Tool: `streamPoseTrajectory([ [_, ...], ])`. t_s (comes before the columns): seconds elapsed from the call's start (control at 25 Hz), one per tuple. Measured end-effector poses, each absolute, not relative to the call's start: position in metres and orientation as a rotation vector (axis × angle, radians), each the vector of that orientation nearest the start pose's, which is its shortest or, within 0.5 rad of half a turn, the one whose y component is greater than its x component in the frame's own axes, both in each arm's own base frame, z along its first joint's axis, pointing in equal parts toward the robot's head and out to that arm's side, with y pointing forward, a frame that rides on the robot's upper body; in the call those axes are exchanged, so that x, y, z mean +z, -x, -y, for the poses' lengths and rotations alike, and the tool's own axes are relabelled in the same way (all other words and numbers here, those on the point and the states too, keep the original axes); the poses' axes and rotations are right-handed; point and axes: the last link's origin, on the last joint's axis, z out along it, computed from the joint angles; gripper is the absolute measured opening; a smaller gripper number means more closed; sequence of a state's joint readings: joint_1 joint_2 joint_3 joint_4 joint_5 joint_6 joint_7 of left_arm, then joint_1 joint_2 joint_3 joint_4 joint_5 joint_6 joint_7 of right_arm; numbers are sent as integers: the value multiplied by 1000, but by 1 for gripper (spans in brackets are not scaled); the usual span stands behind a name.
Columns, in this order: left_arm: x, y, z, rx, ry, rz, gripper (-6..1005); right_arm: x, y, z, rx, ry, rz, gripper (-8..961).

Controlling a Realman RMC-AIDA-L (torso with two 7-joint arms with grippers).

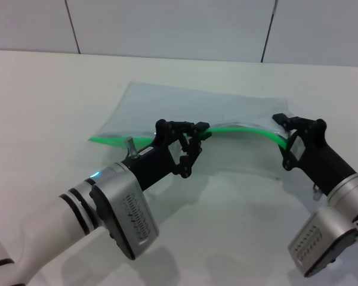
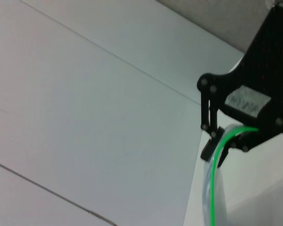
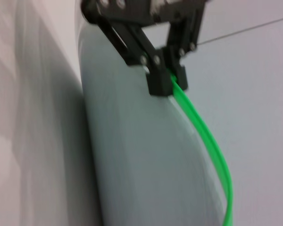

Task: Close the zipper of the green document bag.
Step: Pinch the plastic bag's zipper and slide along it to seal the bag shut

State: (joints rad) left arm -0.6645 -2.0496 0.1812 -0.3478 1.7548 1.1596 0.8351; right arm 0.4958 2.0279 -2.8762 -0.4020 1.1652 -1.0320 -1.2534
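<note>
The green document bag (image 1: 185, 107) is held up over the white table, its translucent sheet also filling the right wrist view (image 3: 141, 165). Its zipper (image 1: 238, 127) runs along the near long edge and arches up between my two grippers. About midway along that edge, my left gripper (image 1: 198, 134) is shut on the green strip; the left wrist view shows its fingers (image 3: 166, 80) clamped on the zipper (image 3: 207, 136). My right gripper (image 1: 284, 128) is shut on the bag's right end, seen from the right wrist (image 2: 216, 148) pinching the strip (image 2: 212, 188). No slider tab is visible.
The white table (image 1: 42, 95) extends around the bag on all sides. A grey panelled wall (image 1: 167, 24) rises behind the table's far edge. Both forearms reach in from the near side.
</note>
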Motion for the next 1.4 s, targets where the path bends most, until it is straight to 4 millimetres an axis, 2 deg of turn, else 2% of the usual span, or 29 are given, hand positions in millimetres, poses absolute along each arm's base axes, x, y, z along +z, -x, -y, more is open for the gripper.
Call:
streamPoseTrajectory([
  [0.8,-89,261,-327,-179,1955,-522,79,-61,-308,-317,-168,1799,658,48],
  [1.4,-78,277,-327,-131,1908,-419,80,-49,-323,-317,-203,1777,583,45],
])
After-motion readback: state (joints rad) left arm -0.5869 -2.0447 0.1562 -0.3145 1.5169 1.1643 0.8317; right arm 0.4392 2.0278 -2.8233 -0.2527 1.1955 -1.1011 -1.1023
